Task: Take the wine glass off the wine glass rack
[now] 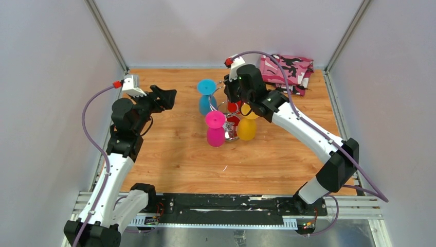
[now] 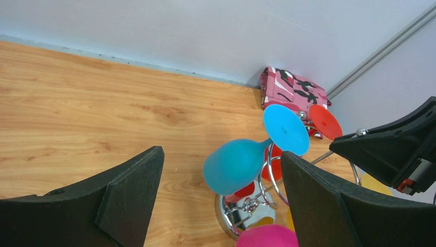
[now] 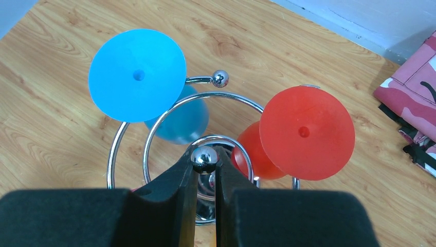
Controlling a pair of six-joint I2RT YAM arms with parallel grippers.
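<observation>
The chrome wine glass rack (image 1: 231, 131) stands mid-table with glasses hanging upside down from it: blue (image 1: 207, 98), pink (image 1: 215, 128), red (image 1: 234, 109) and yellow (image 1: 247, 127). My right gripper (image 3: 205, 160) is shut on the chrome ball atop the rack's central post (image 3: 204, 158); the blue glass foot (image 3: 137, 74) and the red one (image 3: 306, 132) hang just beyond it. My left gripper (image 1: 163, 98) is open and empty, left of the rack. In the left wrist view the blue glass (image 2: 241, 163) hangs between its fingers, farther off, above the disc base (image 2: 241, 215).
A folded pink camouflage cloth (image 1: 288, 69) lies at the back right corner, also in the right wrist view (image 3: 411, 103). White walls enclose the wooden table (image 1: 175, 154) at the back and sides.
</observation>
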